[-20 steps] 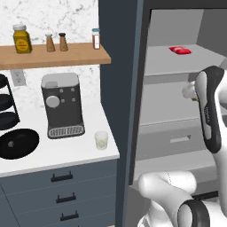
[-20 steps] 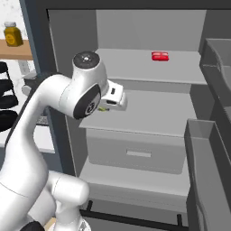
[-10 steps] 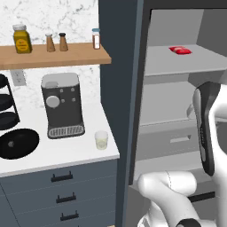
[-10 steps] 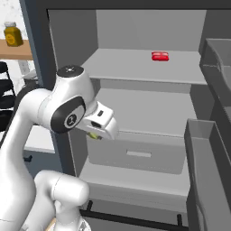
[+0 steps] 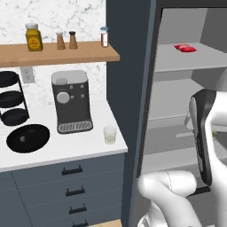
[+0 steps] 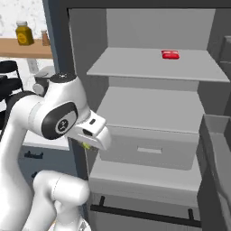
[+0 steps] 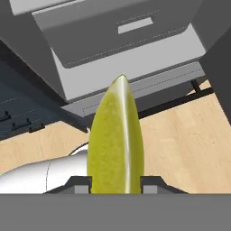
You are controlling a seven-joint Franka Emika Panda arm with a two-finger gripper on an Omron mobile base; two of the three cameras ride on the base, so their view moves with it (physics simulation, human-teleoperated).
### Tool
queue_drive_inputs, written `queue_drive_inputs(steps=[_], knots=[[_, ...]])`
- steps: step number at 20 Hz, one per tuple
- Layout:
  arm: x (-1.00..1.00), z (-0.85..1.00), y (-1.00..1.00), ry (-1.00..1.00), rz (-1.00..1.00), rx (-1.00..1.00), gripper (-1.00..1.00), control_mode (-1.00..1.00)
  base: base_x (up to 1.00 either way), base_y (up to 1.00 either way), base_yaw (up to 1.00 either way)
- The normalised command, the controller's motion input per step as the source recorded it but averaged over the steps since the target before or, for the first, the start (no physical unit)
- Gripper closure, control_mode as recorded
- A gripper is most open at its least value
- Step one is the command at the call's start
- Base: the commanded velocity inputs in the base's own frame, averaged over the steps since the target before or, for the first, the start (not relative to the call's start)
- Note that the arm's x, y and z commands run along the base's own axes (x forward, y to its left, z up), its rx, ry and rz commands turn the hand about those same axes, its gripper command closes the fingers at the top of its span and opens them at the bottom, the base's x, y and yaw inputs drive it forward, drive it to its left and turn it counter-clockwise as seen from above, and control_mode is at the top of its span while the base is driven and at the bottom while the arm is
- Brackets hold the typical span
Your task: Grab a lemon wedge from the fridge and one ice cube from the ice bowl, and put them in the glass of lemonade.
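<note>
lemon wedge (image 7: 116,140): clamped between the two finger tips of the gripper (image 7: 115,182); in the hand view its long axis runs along the gripper, pointed end away from the hand, cut face with a pale rib showing.
gripper state: jaws drawn together on the wedge, one tip on each side of it.
where the wedge is: outside the fridge (image 6: 149,113) shelves, low at the fridge's near left edge; a yellow-green sliver shows under the hand in the right base view (image 6: 85,145).
fridge: door open, pale shelves and a drawer (image 6: 149,151) exposed; the drawer front lies just right of the hand.
red packet (image 6: 170,54): flat on the upper shelf, near the middle, well apart from the hand.
glass of lemonade (image 5: 109,135): upright near the front right corner of the white counter (image 5: 53,153), close to the fridge's side wall.
ice bowl (image 5: 28,138): on the counter, left of the glass, bare counter between them.
coffee machine (image 5: 71,101): behind the glass and bowl, towards the wall.
tiered rack (image 5: 11,97): far left, behind the bowl.
in the way: the fridge's dark side wall (image 5: 128,88) stands between the hand and the glass.
</note>
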Motion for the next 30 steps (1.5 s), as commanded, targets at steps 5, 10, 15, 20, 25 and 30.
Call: queue_drive_inputs(steps=[5, 10, 15, 20, 25, 30], knots=[[0.0, 0.0, 0.0, 0.0, 0.0, 0.0, 1.0, 1.0, -0.48, 1.0, -0.06], [0.0, 0.0, 0.0, 0.0, 0.0, 0.0, 1.0, 1.0, -0.04, 1.0, -0.15], [0.0, 0.0, 0.0, 0.0, 0.0, 0.0, 1.0, 1.0, 0.46, 0.94, -0.33], [0.0, 0.0, 0.0, 0.0, 0.0, 0.0, 1.0, 1.0, 0.81, 0.24, -0.21], [0.0, 0.0, 0.0, 0.0, 0.0, 0.0, 1.0, 1.0, 0.69, 0.0, -0.14], [0.29, -0.29, -0.19, 0.13, -0.09, 0.04, 1.0, -1.0, 0.09, 0.0, -0.02]])
